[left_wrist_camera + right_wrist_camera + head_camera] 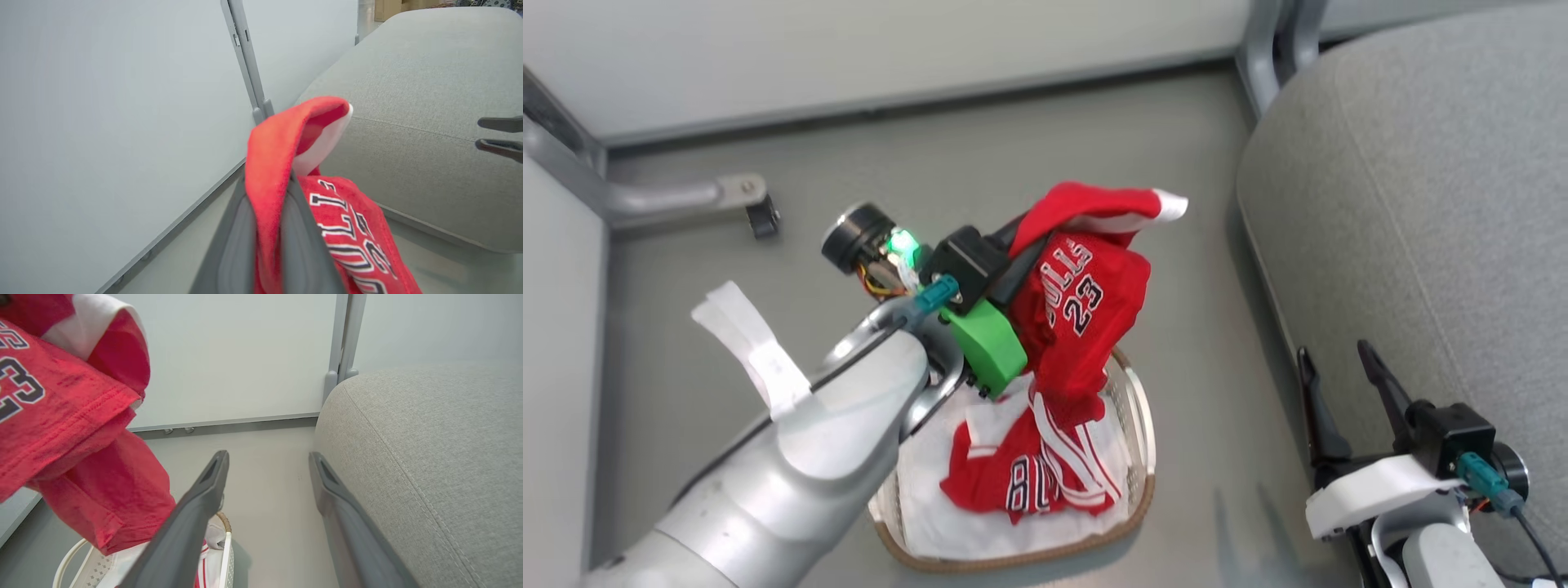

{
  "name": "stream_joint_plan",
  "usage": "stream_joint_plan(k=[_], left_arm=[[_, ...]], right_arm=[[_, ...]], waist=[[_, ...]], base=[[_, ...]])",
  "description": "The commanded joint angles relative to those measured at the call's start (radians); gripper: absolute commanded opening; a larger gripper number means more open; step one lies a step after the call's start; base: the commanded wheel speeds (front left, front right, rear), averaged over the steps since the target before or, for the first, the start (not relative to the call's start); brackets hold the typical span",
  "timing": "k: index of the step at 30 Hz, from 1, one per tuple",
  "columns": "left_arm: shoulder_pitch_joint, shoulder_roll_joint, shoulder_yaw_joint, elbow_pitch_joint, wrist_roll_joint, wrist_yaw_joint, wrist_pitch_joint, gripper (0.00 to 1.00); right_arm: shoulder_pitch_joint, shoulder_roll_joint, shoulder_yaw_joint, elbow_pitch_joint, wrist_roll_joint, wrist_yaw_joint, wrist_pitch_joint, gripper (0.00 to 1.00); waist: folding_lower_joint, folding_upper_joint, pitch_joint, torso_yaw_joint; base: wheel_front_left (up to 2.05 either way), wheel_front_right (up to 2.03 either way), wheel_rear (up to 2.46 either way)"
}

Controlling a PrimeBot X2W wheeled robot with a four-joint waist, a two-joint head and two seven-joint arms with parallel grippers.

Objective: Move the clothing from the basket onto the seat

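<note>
Head view has my left arm rising from the lower left of the frame. My left fingers (pixel 1017 273) are clamped on a red jersey (pixel 1086 318) lettered "BULLS 23", held up at the centre of the frame above the basket (pixel 1150 478). The jersey's top folds over my fingers, with a white-trimmed edge pointing toward the upper right. Its lower end hangs down toward the basket; whether it touches what lies below I cannot tell.

A second garment (pixel 1021 478), red with white stripes and dark-edged white letters, lies crumpled in the basket on the white liner (pixel 931 514). The basket stands on the grey floor (pixel 1013 139) at the bottom centre. It is near the seat (pixel 1421 204), which takes up the right side of the frame, but does not touch it.

My right fingers (pixel 1319 416) stand at the lower right, spread wide with nothing between them, their tips pointing up the frame in front of the seat's edge.

Left wrist view shows red cloth pinched between my two fingers (pixel 233 245) at the bottom centre, with the seat's stitched seam at the right. In the right wrist view my right fingers (pixel 196 514) are parted over the floor, with the jersey at the upper left, the basket's rim at the bottom left and the seat at the right.
</note>
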State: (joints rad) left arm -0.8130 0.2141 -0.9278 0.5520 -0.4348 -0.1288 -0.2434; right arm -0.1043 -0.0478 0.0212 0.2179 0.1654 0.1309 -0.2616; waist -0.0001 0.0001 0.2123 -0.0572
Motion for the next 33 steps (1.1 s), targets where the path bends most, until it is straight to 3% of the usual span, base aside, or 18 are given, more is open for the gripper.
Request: stream_joint_plan(k=[1,9,19,33], left_arm=[[-0.023,0.019,-0.007,-0.024,-0.017,-0.003,0.009,0.00],[-0.136,0.063,0.007,-0.111,-0.074,-0.003,0.065,0.00],[-0.235,0.093,0.025,-0.153,-0.089,-0.003,0.096,0.00],[-0.270,0.070,0.023,-0.185,-0.100,0.017,0.118,0.00]], right_arm=[[0.024,-0.005,0.006,-0.001,-0.009,0.000,-0.005,1.00],[0.029,-0.005,0.068,-0.016,-0.019,0.000,-0.005,1.00],[-0.087,-0.004,0.233,-0.030,-0.027,0.000,-0.005,1.00],[-0.213,-0.005,0.460,0.012,0.002,0.000,-0.005,1.00]], waist=[[0.0001,-0.0001,-0.141,0.031],[0.0001,-0.0001,-0.198,0.019],[0.0001,-0.0001,-0.208,0.004],[0.0001,-0.0001,-0.214,0.034]], base=[[0.00,0.00,0.00],[0.00,0.00,0.00],[0.00,0.00,0.00],[0.00,0.00,0.00]])
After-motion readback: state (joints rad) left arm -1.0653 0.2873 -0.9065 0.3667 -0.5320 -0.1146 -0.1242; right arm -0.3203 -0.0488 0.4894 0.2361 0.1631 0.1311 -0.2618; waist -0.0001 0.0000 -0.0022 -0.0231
